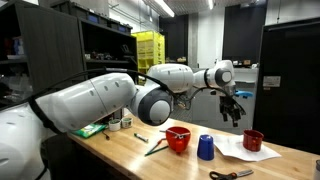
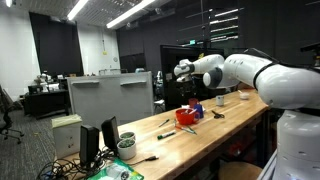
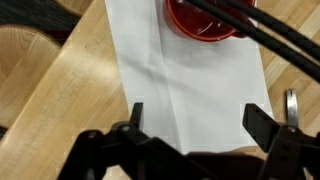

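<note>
Wrist view: white paper (image 3: 190, 70) under gripper (image 3: 193, 112), long axis toward red cup (image 3: 185, 20).

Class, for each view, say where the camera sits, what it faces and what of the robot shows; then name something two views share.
Exterior view: beside the robot's base, facing along the table; arm and gripper show.
Exterior view: off the table's end, facing the bowl; arm enters from the right.
Wrist view: on the wrist, facing down at the paper; the open fingers, gripper body and black cables show.
Shared: both exterior views show the bowl.
</note>
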### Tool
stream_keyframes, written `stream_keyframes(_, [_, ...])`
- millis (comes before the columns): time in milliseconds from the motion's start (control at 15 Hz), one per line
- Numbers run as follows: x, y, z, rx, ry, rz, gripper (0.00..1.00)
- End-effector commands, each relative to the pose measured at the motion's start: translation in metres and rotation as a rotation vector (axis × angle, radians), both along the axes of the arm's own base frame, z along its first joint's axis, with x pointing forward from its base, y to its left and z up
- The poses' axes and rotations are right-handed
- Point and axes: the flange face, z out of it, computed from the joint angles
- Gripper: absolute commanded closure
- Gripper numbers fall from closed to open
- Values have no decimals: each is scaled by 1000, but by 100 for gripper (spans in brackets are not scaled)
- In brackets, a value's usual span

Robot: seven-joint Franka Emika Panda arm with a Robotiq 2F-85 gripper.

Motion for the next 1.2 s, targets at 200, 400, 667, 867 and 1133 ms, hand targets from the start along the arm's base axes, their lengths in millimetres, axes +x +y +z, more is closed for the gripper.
stream_keyframes(200, [32, 70, -3, -109, 21, 248, 0])
stream_keyframes(400, [24, 66, -9, -121, 36, 311, 0])
stream_keyframes(667, [22, 54, -20, -97, 44, 284, 0])
stream_keyframes(867, [21, 49, -23, -101, 51, 276, 0])
stream_keyframes(1133, [22, 65, -27, -97, 59, 316, 0])
